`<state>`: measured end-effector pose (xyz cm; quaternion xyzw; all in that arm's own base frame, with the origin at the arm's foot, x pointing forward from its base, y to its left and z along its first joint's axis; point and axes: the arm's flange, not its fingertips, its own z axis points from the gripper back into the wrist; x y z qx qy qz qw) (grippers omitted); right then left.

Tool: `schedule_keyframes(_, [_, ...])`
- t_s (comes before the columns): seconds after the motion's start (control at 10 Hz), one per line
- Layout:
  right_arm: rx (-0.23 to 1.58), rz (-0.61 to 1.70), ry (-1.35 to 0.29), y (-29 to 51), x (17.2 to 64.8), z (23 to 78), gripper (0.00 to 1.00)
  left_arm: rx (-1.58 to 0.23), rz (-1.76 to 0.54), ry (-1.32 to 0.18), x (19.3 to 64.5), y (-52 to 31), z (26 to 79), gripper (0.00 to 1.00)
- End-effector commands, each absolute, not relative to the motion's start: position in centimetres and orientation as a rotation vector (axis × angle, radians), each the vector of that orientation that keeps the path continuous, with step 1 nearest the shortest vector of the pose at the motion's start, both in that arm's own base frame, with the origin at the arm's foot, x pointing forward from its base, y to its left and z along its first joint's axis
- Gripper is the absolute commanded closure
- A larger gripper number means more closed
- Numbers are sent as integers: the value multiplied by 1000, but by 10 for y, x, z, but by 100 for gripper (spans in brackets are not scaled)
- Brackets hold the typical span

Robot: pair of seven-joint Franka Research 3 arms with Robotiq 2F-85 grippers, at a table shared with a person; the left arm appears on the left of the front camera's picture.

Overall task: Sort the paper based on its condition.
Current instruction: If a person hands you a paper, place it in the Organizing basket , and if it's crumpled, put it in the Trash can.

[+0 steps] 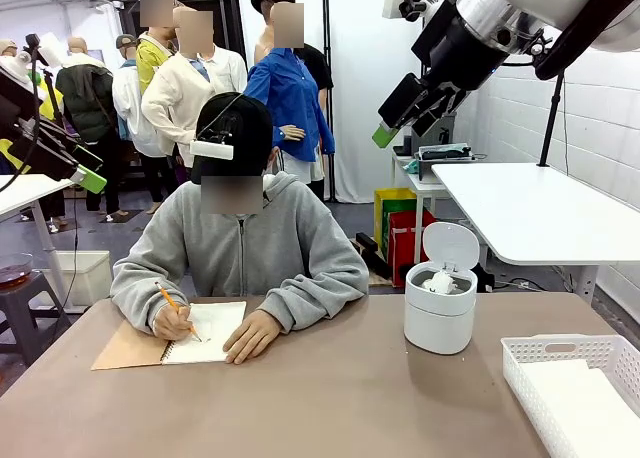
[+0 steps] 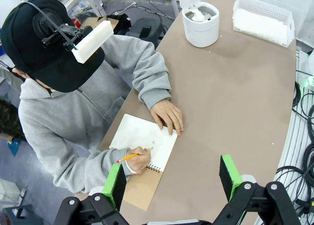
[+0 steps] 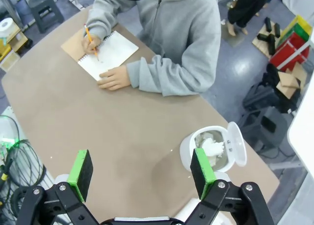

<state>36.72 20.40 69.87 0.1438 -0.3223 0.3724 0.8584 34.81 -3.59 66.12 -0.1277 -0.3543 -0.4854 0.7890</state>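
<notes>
Right gripper (image 3: 142,173) high, jaws apart.

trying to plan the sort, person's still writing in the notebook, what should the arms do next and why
Probably hold both arms raised and wait. The person's hand is writing with a pencil on the notebook, so no loose sheet lies free on the table. The left gripper and right gripper are open and empty; the bin already holds a wad, the basket flat paper.
</notes>
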Motion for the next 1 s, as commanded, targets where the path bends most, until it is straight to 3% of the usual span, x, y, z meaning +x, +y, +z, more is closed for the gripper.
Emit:
schedule_keyframes(0.0, [301, 782, -677, 204, 367, 699, 0, -290, -1061, -769, 348, -33, 660, 0])
schedule_keyframes(0.9, [301, 782, -677, 204, 367, 699, 0, -290, -1061, -769, 348, -33, 660, 0])
